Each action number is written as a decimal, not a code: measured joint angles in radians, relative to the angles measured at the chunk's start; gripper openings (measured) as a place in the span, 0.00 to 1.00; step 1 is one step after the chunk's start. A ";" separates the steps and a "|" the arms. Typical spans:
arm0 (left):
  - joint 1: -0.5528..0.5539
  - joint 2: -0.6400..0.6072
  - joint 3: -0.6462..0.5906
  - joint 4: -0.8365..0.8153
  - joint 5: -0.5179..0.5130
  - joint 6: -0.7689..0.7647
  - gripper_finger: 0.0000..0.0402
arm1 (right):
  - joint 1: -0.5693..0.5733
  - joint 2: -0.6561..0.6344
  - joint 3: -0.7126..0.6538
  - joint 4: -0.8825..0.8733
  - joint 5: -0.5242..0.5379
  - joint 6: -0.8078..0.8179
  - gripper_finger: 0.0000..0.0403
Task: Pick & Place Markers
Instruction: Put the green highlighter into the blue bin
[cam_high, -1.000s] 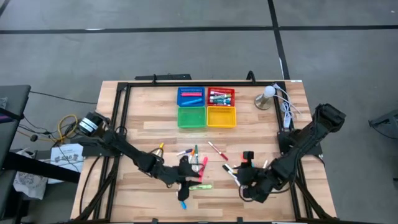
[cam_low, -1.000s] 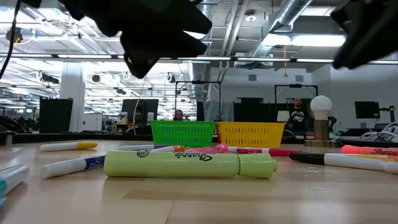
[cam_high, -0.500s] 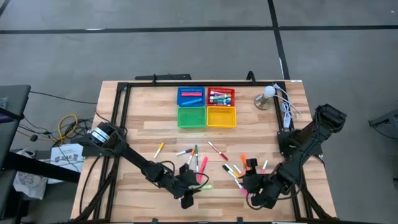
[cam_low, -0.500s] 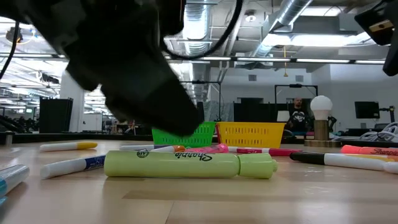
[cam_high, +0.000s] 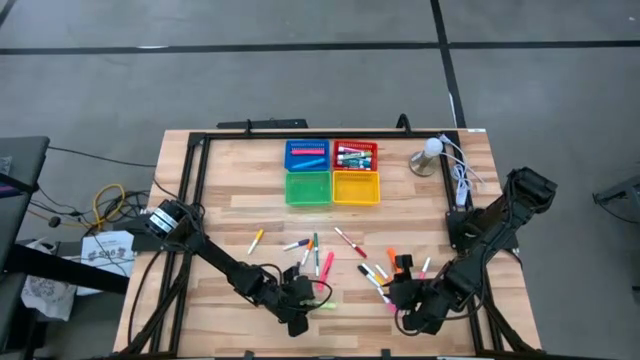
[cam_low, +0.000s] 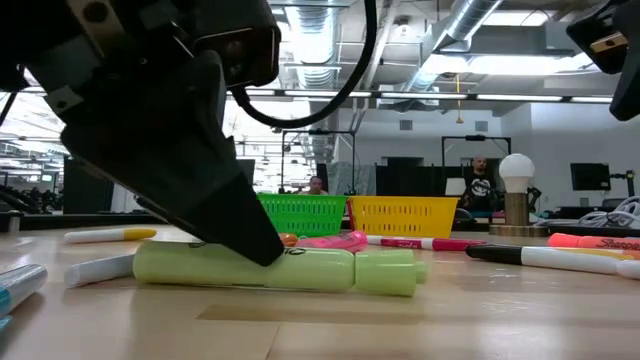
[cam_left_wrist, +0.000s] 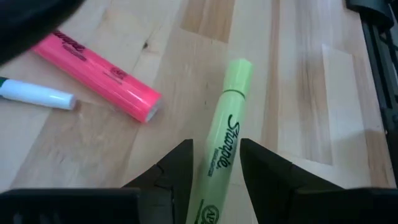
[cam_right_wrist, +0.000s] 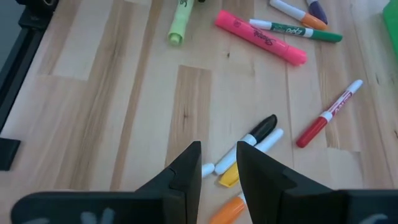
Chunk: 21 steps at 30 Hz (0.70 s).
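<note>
Loose markers (cam_high: 320, 262) lie scattered on the near half of the wooden table. A yellow-green highlighter (cam_left_wrist: 227, 124) lies flat near the front edge (cam_high: 326, 300). My left gripper (cam_left_wrist: 216, 146) is down over it, open, one finger on each side of its barrel (cam_low: 300, 270). My right gripper (cam_right_wrist: 219, 149) hovers open above the table at the near right (cam_high: 405, 300). Nothing sits between its fingers. A black-capped marker (cam_right_wrist: 261, 127) and a white one (cam_right_wrist: 252, 149) lie just beyond its tips. My left gripper straddles the highlighter's barrel (cam_left_wrist: 214, 163) around its middle, the fingers slanting down and pointing along it. In the low view one fingertip (cam_low: 262, 245) rests against the barrel's top. The highlighter lies on the table, cap end away from the gripper.
Four trays stand at the far middle: blue (cam_high: 307, 155), red (cam_high: 355, 155), green (cam_high: 307, 188), yellow (cam_high: 356, 187). A lamp bulb (cam_high: 430, 152) with cables stands far right. A pink highlighter (cam_left_wrist: 99, 74) and a white marker (cam_left_wrist: 37, 94) lie beside the left gripper.
My left gripper has come down and toward the near edge, tipping steeper, until its fingers stand astride the yellow-green highlighter. The highlighter has slid a little toward the table's left and turned slightly, staying flat on the table.
</note>
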<state>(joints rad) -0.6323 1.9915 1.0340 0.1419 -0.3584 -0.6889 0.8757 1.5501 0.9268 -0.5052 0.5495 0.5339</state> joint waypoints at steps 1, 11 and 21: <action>0.000 0.000 0.000 -0.004 0.000 0.000 0.33 | -0.001 0.000 0.000 0.005 0.000 0.000 0.23; -0.001 0.047 0.004 -0.010 0.010 -0.026 0.33 | -0.008 0.000 0.000 0.066 0.002 0.000 0.23; 0.002 0.043 0.000 0.022 0.004 -0.027 0.32 | -0.008 0.000 0.000 0.075 0.001 -0.001 0.23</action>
<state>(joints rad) -0.6308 2.0342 1.0344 0.1641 -0.3547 -0.7158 0.8673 1.5501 0.9272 -0.4306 0.5503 0.5331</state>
